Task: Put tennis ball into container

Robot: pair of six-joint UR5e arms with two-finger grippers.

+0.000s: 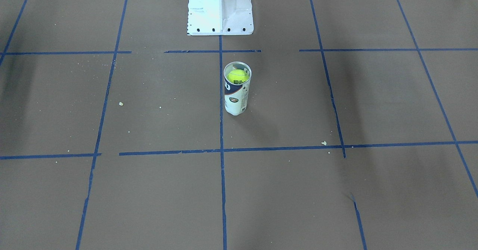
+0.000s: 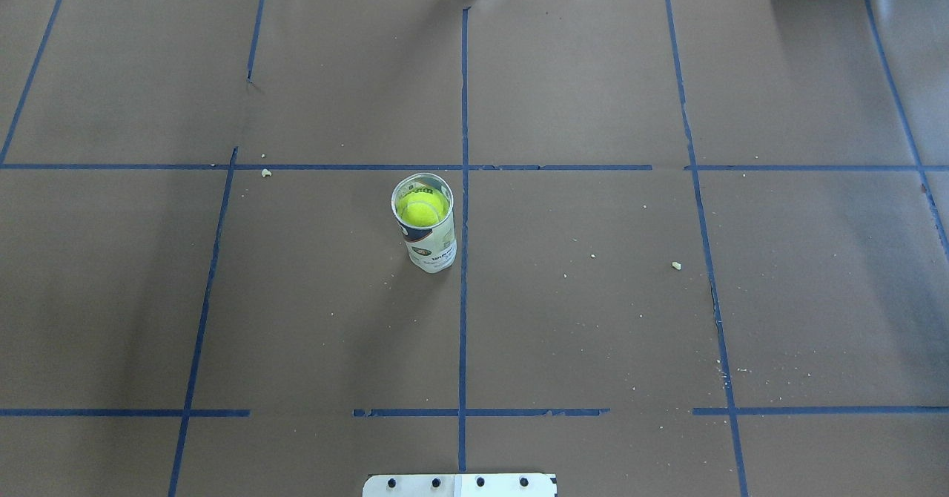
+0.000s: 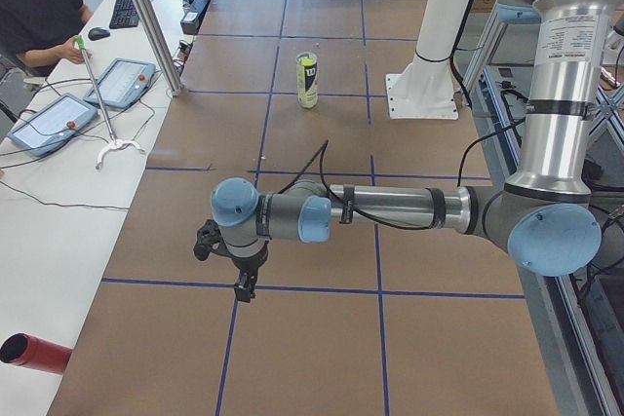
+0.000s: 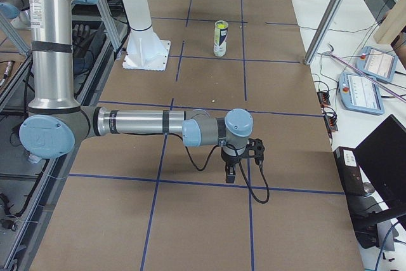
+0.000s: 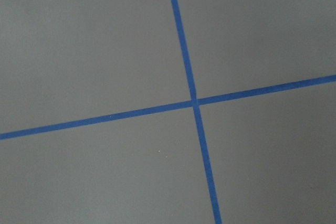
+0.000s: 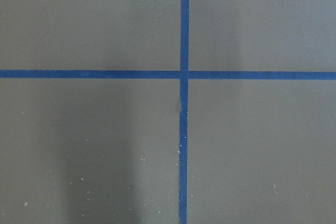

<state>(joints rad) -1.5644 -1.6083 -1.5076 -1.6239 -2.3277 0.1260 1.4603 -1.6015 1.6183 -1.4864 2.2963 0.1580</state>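
The clear container (image 1: pixel 236 97) with its navy-and-white label stands upright near the table's middle, just beside the centre tape line. The yellow-green tennis ball (image 1: pixel 238 76) sits inside it near the top, and also shows from above as the ball (image 2: pixel 421 209) in the can (image 2: pixel 431 248). Both arms are far from it. My left gripper (image 3: pixel 244 291) hangs over a tape line at the table's left end, fingers down. My right gripper (image 4: pixel 229 178) hangs likewise at the right end. Both are open.
The white robot base (image 1: pixel 220 11) stands behind the can. Blue tape lines grid the brown table. An operator (image 3: pixel 39 12) sits at a side desk with tablets (image 3: pixel 51 122). A red cylinder (image 3: pixel 34 353) lies off the table's corner.
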